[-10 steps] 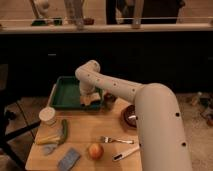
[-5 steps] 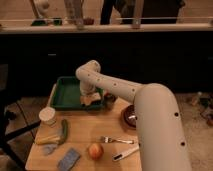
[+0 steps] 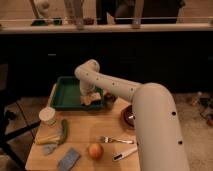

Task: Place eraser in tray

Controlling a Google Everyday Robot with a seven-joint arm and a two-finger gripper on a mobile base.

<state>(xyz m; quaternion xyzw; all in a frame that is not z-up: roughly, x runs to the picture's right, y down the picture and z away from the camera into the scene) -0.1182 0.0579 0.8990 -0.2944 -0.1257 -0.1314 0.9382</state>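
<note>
The dark green tray [image 3: 64,94] lies at the back left of the wooden table. My gripper [image 3: 90,99] hangs from the white arm [image 3: 107,82] over the tray's right front corner. A small tan-beige eraser [image 3: 90,100] sits right at the gripper's tip, at or just above the tray floor near its right wall. I cannot tell whether the eraser is held or resting in the tray.
On the table [image 3: 82,137] are a white cup [image 3: 47,116], a green vegetable [image 3: 64,130], a blue-grey pad [image 3: 68,159], an apple [image 3: 95,150], a fork [image 3: 117,140], a white-handled utensil [image 3: 124,153] and a dark bowl [image 3: 128,116]. A small dark cup [image 3: 110,100] stands right of the tray.
</note>
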